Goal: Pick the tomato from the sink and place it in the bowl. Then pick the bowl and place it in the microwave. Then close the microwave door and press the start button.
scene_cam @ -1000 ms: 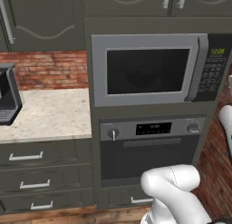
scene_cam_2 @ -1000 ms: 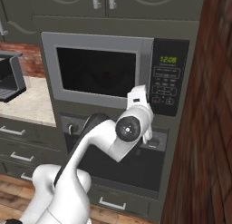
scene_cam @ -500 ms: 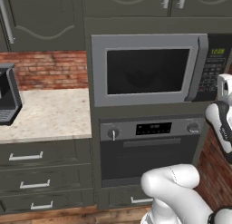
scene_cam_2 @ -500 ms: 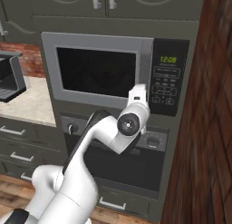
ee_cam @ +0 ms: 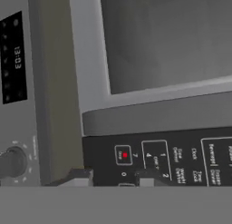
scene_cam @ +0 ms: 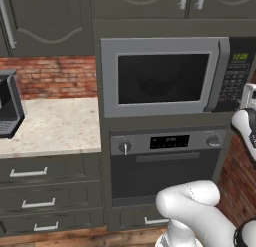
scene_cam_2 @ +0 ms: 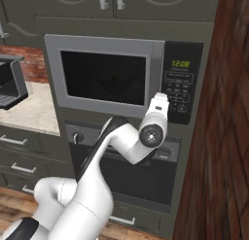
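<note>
Close against the keypad panel (scene_cam_2: 182,90) of the microwave (scene_cam_2: 124,78) sits the end effector (ee_cam: 111,178), its two dark fingertips (ee_cam: 145,177) rising just under the lower row of keys in the hand view. The gap between them looks wide, so the end effector looks released; nothing is visibly held.

The microwave door (scene_cam: 162,77) lies flush with the keypad panel, so it reads as closed. Behind its dark window a faint rounded shape shows, possibly the bowl, but it is too dim to be sure. The tomato cannot be made out.

Judged from this, only the start press seems left, and the risks lie there:

- The key with the red dot (ee_cam: 123,154) sits just above the gap between the fingertips, and its label is too blurred to read. If that is a stop key, a small upward drift would hit the wrong one.
- The keys are packed tightly on the keypad panel, so two spread fingertips could bridge neighbouring keys.
- The fingertips sit near the keypad panel's lower edge, close to the oven (scene_cam_2: 131,156) below; pushing in from here could land on trim rather than a key.
</note>
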